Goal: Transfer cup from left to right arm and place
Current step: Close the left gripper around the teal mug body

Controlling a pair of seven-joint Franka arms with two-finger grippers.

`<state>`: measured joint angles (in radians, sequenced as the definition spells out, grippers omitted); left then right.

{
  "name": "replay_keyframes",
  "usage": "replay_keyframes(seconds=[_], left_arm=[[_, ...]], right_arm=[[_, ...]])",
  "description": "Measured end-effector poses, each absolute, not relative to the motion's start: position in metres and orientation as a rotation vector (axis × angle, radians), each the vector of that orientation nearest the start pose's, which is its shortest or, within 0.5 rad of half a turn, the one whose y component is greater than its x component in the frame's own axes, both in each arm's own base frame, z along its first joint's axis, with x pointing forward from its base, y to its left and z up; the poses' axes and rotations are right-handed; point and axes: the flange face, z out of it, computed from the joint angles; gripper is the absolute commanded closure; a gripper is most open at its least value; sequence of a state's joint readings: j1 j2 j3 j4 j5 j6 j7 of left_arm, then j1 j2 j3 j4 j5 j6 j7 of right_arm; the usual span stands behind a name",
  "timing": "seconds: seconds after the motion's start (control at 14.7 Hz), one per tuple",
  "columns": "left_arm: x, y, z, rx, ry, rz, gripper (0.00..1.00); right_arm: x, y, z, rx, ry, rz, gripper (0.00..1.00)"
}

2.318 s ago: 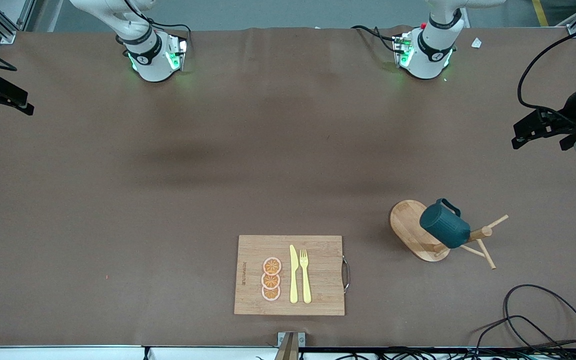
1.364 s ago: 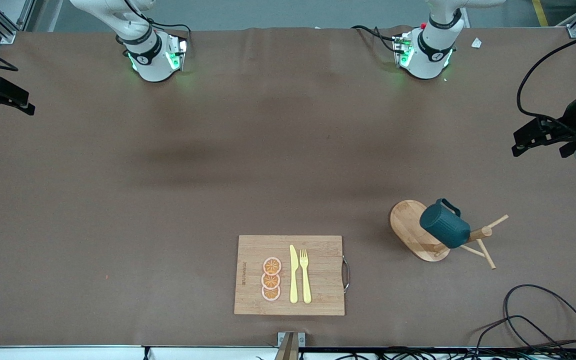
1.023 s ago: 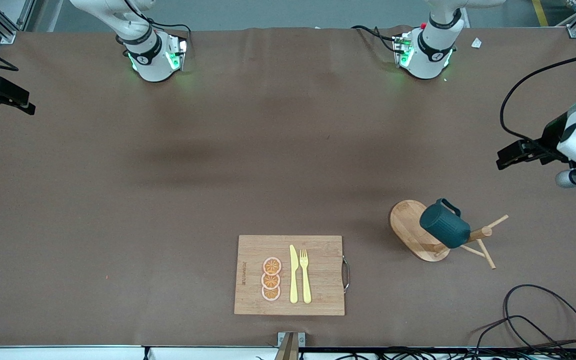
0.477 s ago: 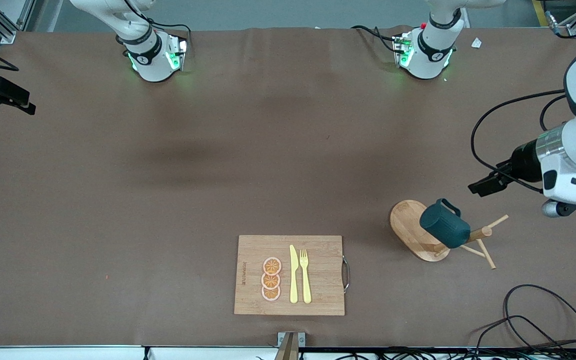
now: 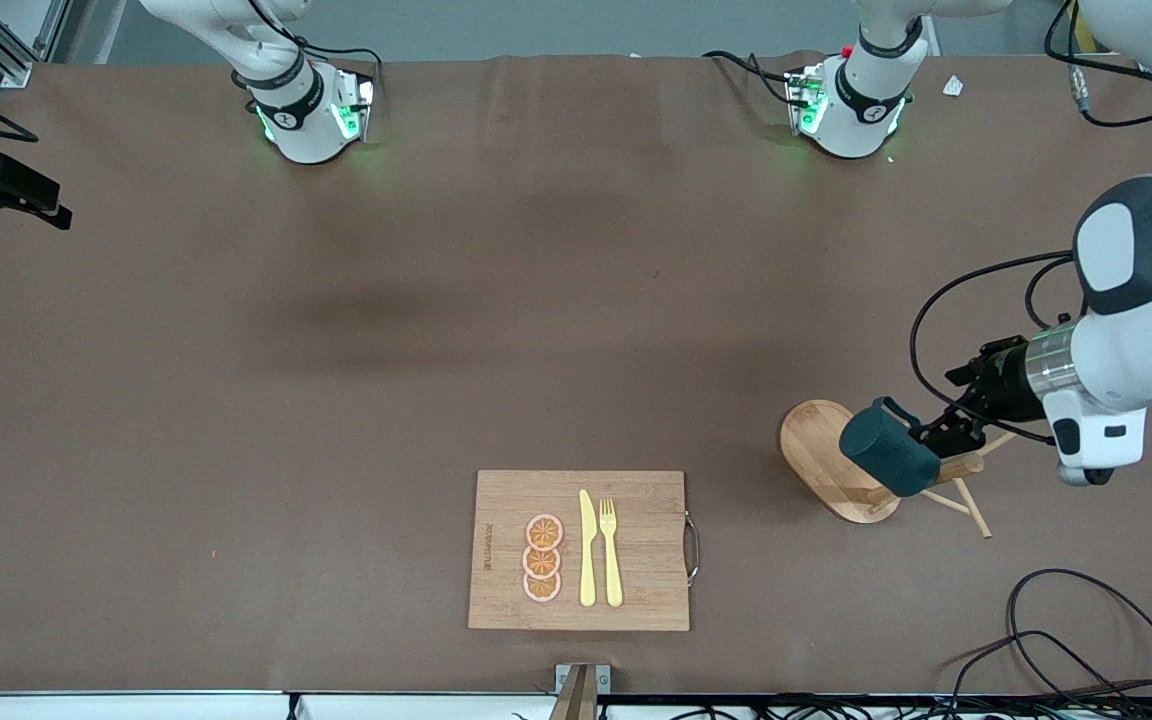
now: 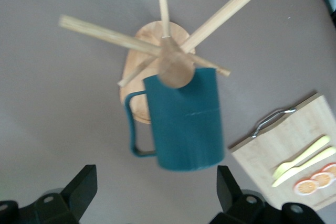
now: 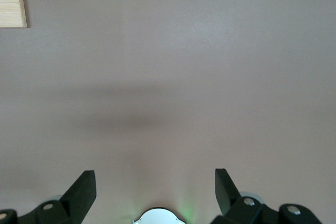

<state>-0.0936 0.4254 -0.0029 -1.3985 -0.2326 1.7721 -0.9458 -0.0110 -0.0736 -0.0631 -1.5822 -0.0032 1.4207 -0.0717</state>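
Observation:
The dark teal cup point(image 5: 889, 458) hangs upside down and tilted on a peg of the wooden rack point(image 5: 816, 455), toward the left arm's end of the table. In the left wrist view the cup point(image 6: 186, 124) shows its smooth wall and loop handle under the rack's hub point(image 6: 176, 66). My left gripper point(image 5: 944, 436) is open and empty, right beside the cup at the rack's pegs; its fingers point(image 6: 84, 184) stand wide apart, short of the cup. My right gripper point(image 5: 41, 205) waits open and empty over the right arm's end of the table; its wrist view point(image 7: 155, 187) shows mostly bare table.
A wooden cutting board point(image 5: 636, 600) with a yellow knife, a fork and three orange slices lies near the front edge; it also shows in the left wrist view point(image 6: 286, 148). Black cables point(image 5: 1066, 640) lie at the front corner by the left arm's end.
My left arm has swung in from the table's end and come down, bringing its open gripper right up to the cup on the rack. The cup, rack and right arm have not moved.

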Motion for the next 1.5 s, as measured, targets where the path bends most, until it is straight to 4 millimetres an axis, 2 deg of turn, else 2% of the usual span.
replay_keyframes(seconds=[0.27,0.95,1.23,1.43,1.5], left_arm=[[0.689,-0.081,0.443,-2.977,-1.497,0.259,0.0],[0.701,-0.086,0.402,-2.965,-1.504,0.268,0.0],[0.704,-0.087,0.392,-2.965,-1.509,0.266,0.0],[0.704,-0.089,0.389,-2.968,-1.51,0.269,0.06],[0.704,-0.091,0.389,-2.971,-1.508,0.271,0.14]], right_arm=[[0.514,-0.04,0.646,-3.131,0.004,0.138,0.0],[0.514,-0.04,0.646,-3.131,0.004,0.139,0.0],[0.514,-0.04,0.646,-3.131,0.004,0.139,0.0],[0.514,-0.04,0.646,-3.131,0.004,0.139,0.0],[0.514,-0.04,0.646,-3.131,0.004,0.139,0.0]])
